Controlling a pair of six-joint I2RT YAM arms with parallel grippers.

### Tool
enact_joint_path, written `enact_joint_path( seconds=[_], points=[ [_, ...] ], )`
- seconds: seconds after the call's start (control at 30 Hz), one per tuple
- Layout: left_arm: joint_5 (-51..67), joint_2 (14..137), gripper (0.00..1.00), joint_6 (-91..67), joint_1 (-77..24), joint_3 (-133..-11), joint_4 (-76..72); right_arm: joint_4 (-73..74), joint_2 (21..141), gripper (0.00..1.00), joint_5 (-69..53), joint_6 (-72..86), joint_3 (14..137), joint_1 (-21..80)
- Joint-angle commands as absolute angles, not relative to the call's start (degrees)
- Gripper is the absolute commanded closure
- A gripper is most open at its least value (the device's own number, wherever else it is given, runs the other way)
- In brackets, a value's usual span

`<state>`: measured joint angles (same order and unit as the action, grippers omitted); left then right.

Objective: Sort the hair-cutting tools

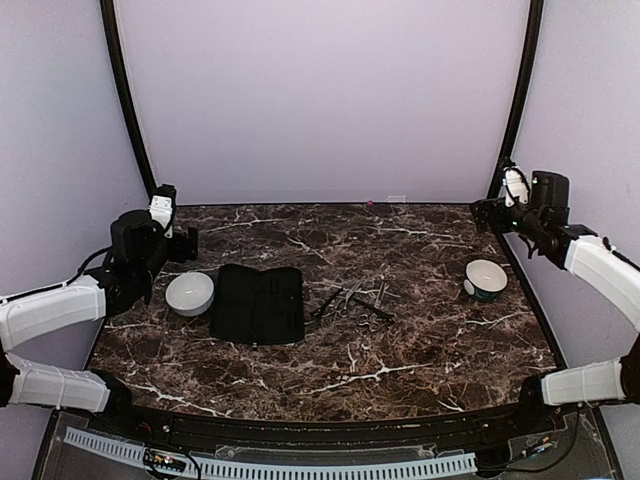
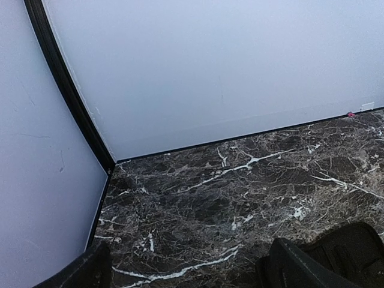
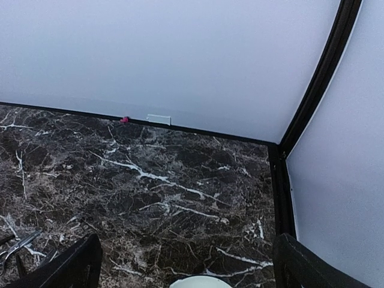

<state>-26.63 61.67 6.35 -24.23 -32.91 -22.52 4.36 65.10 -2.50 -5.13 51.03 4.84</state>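
The hair-cutting tools (image 1: 355,301), thin silver scissors and slim dark pieces, lie in a loose pile at the middle of the dark marble table (image 1: 330,370). One scissor tip (image 3: 17,247) shows at the left edge of the right wrist view. My left gripper (image 1: 168,208) hovers high over the table's far left corner, open and empty; its dark fingers (image 2: 294,270) frame bare marble. My right gripper (image 1: 488,212) hangs over the far right corner, also open and empty, well away from the tools.
A flat black fabric case (image 1: 258,303) lies left of the pile. A white bowl (image 1: 190,293) sits left of the case, and another white bowl (image 1: 485,279) stands at the right, its rim (image 3: 201,282) just under my right gripper. Pale walls close in three sides.
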Motion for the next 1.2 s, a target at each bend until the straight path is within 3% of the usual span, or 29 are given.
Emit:
enact_joint_path(
  seconds=[0.0, 0.27, 0.53, 0.67, 0.9, 1.07, 1.17],
  points=[
    [-19.6, 65.4, 0.09, 3.1, -20.9, -39.7, -16.5, -2.7, 66.5, 0.01, -1.3, -3.4, 48.1, 3.6],
    [-11.1, 76.9, 0.28, -2.5, -21.0, -55.0, -2.3, -5.6, 67.8, 0.01, -12.9, -12.9, 42.5, 1.9],
    [-7.7, 85.9, 0.43, -5.9, -30.7, -68.2, 12.3, -8.0, 67.1, 0.01, -21.7, -16.6, 39.4, 1.1],
    [-6.7, 90.4, 0.45, -8.1, -37.1, -73.4, 17.7, -9.2, 66.8, 0.01, -26.6, -17.8, 38.2, 0.8],
    [-9.3, 99.4, 0.40, -12.1, -46.8, -80.3, 25.1, -10.2, 66.5, 0.01, -31.0, -20.8, 37.1, 0.6],
    [-8.5, 104.8, 0.45, -16.4, -48.9, -83.0, 27.7, -9.7, 66.5, 0.01, -34.5, -22.2, 37.2, 0.6],
    [-8.8, 107.0, 0.54, -18.3, -49.2, -83.7, 29.0, -9.4, 66.4, 0.01, -35.6, -22.6, 37.3, 0.5]
  ],
)
